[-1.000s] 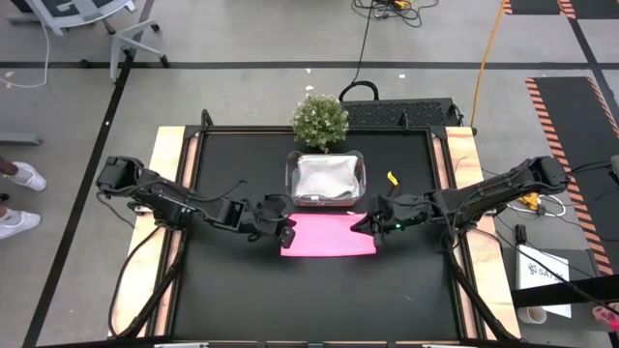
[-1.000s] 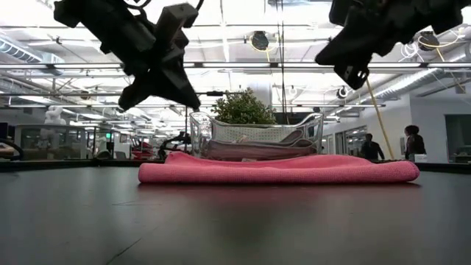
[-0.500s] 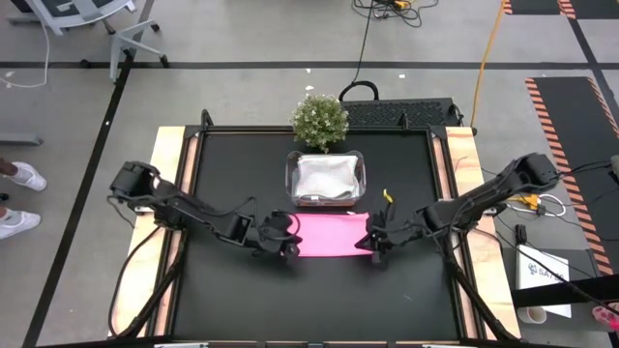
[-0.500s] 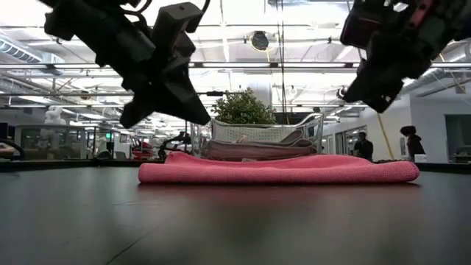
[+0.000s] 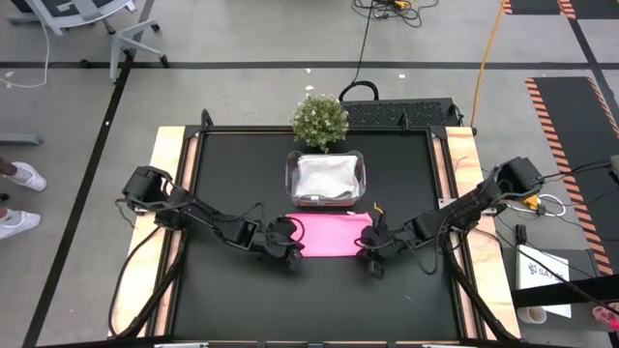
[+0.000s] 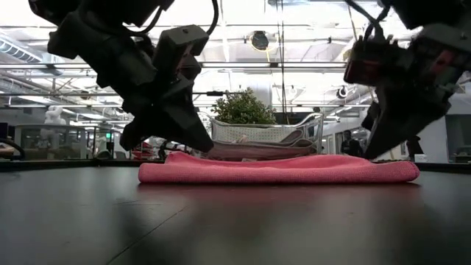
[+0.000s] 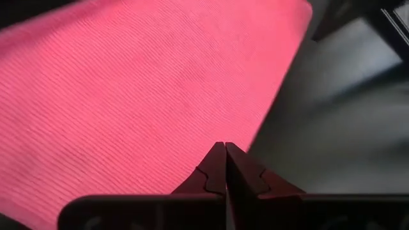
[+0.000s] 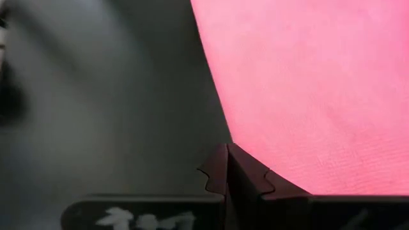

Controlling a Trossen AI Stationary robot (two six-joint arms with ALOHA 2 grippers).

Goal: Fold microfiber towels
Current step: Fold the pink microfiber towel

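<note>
Flanking the folded pink towel (image 5: 332, 235), left end effector (image 5: 291, 253) and right end effector (image 5: 370, 262) are both closed, empty.

Both arms are dark, nearly black, built of slim jointed links with thin black cables looping loosely alongside them. The left arm (image 5: 193, 208) starts from a rounded, bulky shoulder housing, as does the right arm (image 5: 464, 205). Seen from each wrist, the fingers (image 7: 225, 167) are dark, tapering to a sharp point with stepped, notched edges, mounted on a flat black bar; the right wrist's bar carries white lettering.
</note>
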